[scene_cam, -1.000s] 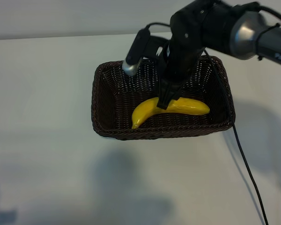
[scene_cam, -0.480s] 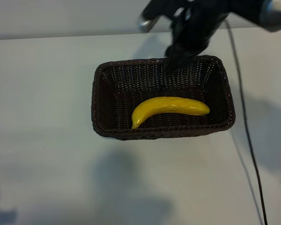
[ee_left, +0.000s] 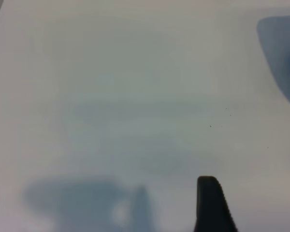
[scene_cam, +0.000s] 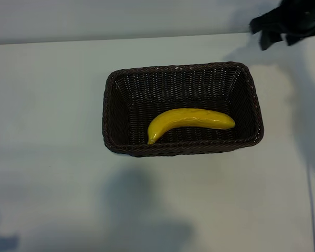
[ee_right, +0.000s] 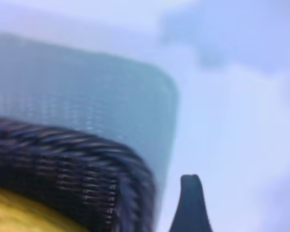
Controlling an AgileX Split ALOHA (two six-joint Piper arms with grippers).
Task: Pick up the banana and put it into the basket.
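Moved: right gripper (scene_cam: 281,32), off the basket to the far right corner, jaws apart, holding nothing. 1 bright yellow curved banana (scene_cam: 191,122) lying inside dark brown woven wicker basket (scene_cam: 111,105); task apparently complete. Left gripper (ee_left: 251,205) parked, part-open, empty

We see the banana (scene_cam: 191,121) lying in the basket (scene_cam: 111,105), toward its front wall, basket on the table (scene_cam: 47,105), right gripper (scene_cam: 283,26) behind its right corner.

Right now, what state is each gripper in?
Left gripper: open, holding nothing, above bare table.
Right gripper: open, empty, beyond the basket; banana inside.
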